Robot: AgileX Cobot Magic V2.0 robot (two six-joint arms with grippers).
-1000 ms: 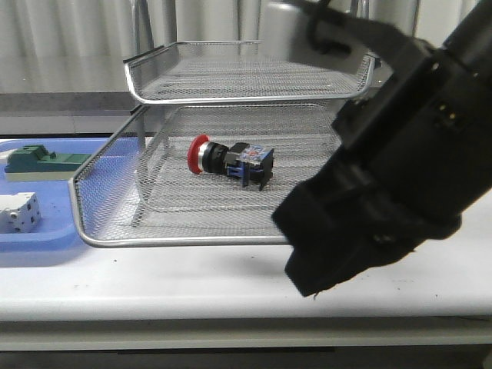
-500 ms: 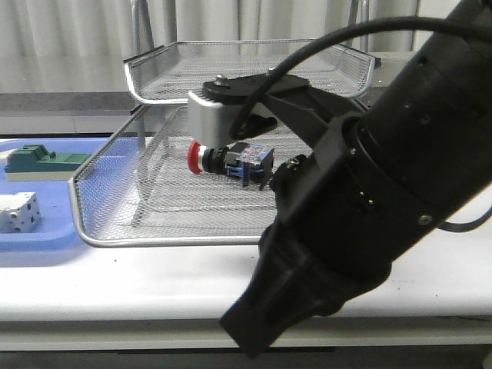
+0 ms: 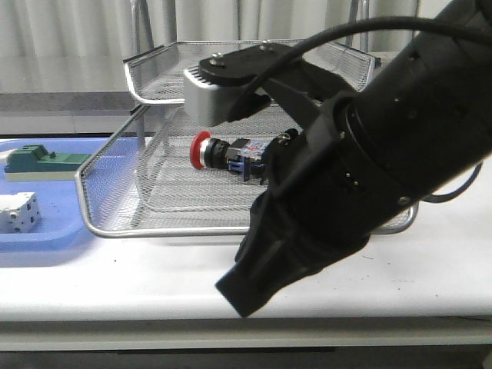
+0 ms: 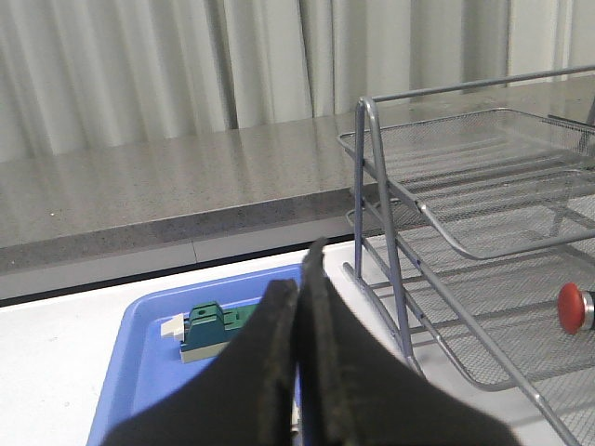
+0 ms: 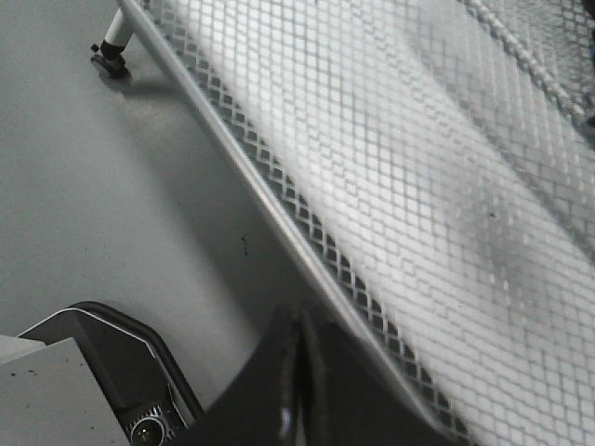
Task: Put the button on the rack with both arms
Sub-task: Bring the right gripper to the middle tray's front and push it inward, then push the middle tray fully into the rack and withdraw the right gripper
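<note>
Both grippers, left (image 4: 298, 372) and right (image 5: 298, 390), are pinched closed and hold nothing. The button (image 3: 231, 154) lies on the rack's (image 3: 154, 231) lower tray, so the job looks about done.

Pale pleated curtains (image 4: 139, 65) hung behind a grey speckled counter (image 4: 158, 190) (stone-like), beyond a white table (image 3: 115, 284).

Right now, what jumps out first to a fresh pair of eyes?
The right arm fills the front view's right half, hiding much of the rack. Behind it, the button lies on its side in the rack's lower tray in view, red cap pointing left. A blue tray sits at far left.
</note>
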